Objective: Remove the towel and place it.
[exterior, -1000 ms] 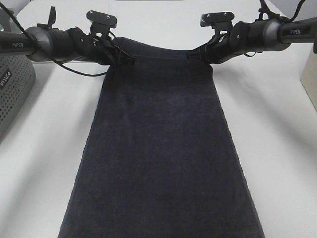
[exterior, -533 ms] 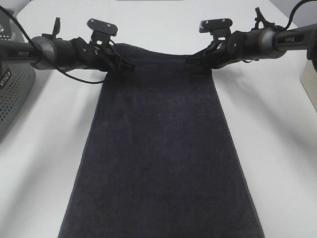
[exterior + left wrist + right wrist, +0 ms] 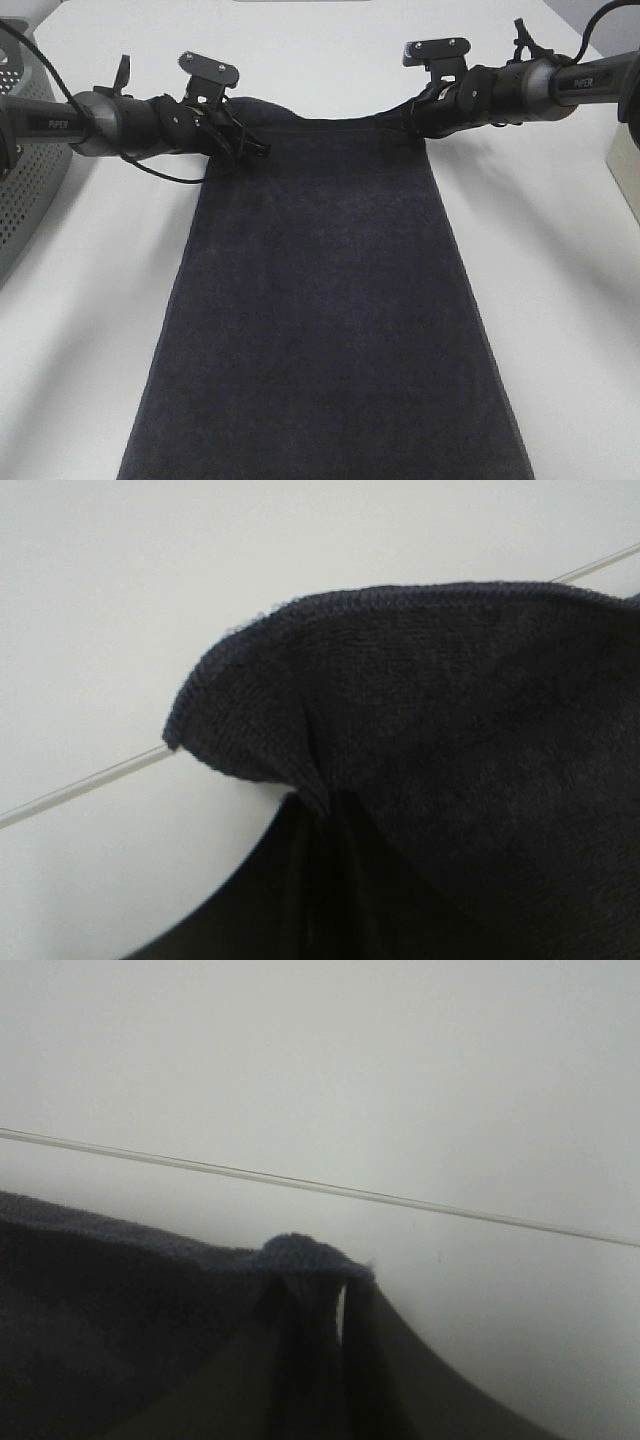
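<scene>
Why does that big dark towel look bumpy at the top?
The long, very dark navy terry towel lies flat on the white table, but its two far corners are bunched up. The left gripper and right gripper sit at those corners, so the far edge sags between them. Nothing looks spilled or torn.

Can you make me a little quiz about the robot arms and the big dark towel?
1. True or false: the towel is crumpled up inside the grey basket.
2. Pick one. Where are the left gripper and the right gripper?
A. At the towel's two far corners
B. Inside the basket
C. At the towel's near end
3. Fill in the gap: the towel is spread out long on the white ____.

Key: 1 false; 2 A; 3 table.
</scene>
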